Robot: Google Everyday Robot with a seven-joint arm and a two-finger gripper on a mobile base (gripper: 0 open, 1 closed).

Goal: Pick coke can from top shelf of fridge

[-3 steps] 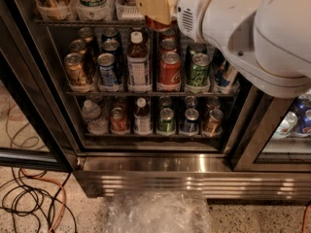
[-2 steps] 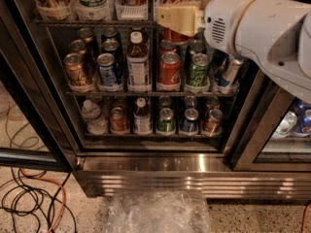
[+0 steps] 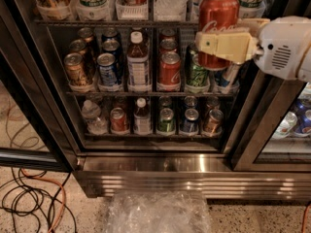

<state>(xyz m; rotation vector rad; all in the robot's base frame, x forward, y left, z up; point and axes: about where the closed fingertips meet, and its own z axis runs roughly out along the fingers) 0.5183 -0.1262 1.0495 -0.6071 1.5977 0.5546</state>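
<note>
Your gripper [image 3: 214,43] sits at the upper right, in front of the fridge [image 3: 160,171]. Its near finger [image 3: 231,45] covers the middle band of the coke can [image 3: 218,11], and its far finger is hidden behind the can. The arm [image 3: 286,47] runs off the right edge. Everything standing on the top shelf [image 3: 97,22] is cut by the upper edge, so you see only the lower parts. Behind the gripper a green can [image 3: 197,76] is partly covered, and the back rows' labels are too dim to read

Far below the gripper [image 3: 221,45], which clasps the coke can [image 3: 218,8] at upper right, we see speckled floor [image 3: 257,220], crumpled clear plastic [image 3: 158,212] and, down left, tangled orange and black cables [image 3: 24,203].
</note>
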